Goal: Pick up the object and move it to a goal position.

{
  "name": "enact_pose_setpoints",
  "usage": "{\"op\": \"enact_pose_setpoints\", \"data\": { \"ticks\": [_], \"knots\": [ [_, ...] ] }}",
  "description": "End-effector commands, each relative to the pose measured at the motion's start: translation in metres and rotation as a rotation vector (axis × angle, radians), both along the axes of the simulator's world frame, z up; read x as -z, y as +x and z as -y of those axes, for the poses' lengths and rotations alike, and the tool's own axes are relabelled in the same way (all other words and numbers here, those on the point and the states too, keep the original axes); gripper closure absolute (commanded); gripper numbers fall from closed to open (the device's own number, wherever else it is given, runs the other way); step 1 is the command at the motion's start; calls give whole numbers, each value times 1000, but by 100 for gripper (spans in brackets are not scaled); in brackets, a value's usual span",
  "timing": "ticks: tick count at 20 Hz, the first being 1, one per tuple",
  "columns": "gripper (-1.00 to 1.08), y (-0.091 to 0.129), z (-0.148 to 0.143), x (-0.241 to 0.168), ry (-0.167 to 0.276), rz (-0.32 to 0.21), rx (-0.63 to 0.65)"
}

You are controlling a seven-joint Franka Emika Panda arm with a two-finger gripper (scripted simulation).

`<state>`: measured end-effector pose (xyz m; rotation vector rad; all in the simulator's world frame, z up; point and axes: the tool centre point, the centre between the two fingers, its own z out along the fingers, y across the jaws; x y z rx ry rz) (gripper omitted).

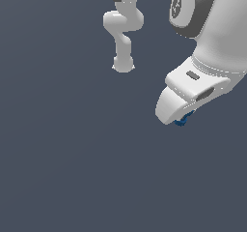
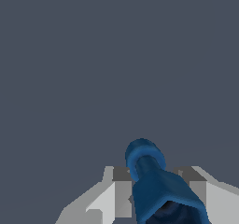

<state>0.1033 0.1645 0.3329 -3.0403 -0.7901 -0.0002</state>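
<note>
Gripper (image 2: 156,197) clamped on the object (image 2: 158,185), white fingers (image 2: 114,197) pressing it from both sides in the wrist view. Object is dark blue, flared body narrowing to a rounded lighter-blue end that sticks out past the fingertips. Exterior view: only a blue bit (image 1: 182,120) peeks from under the white hand, against the plain grey floor (image 1: 72,168).

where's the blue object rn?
The blue object sits between the tool's fingers, peeking out under the white hand at the exterior view's right, with bare grey floor around.

Exterior view from above, wrist view close along tool (image 2: 154,195)
</note>
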Motion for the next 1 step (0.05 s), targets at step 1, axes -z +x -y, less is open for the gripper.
{"op": "enact_pose_setpoints", "data": {
  "ticks": [1],
  "knots": [
    [108, 0, 0, -1, -1, 0, 0]
  ]
}}
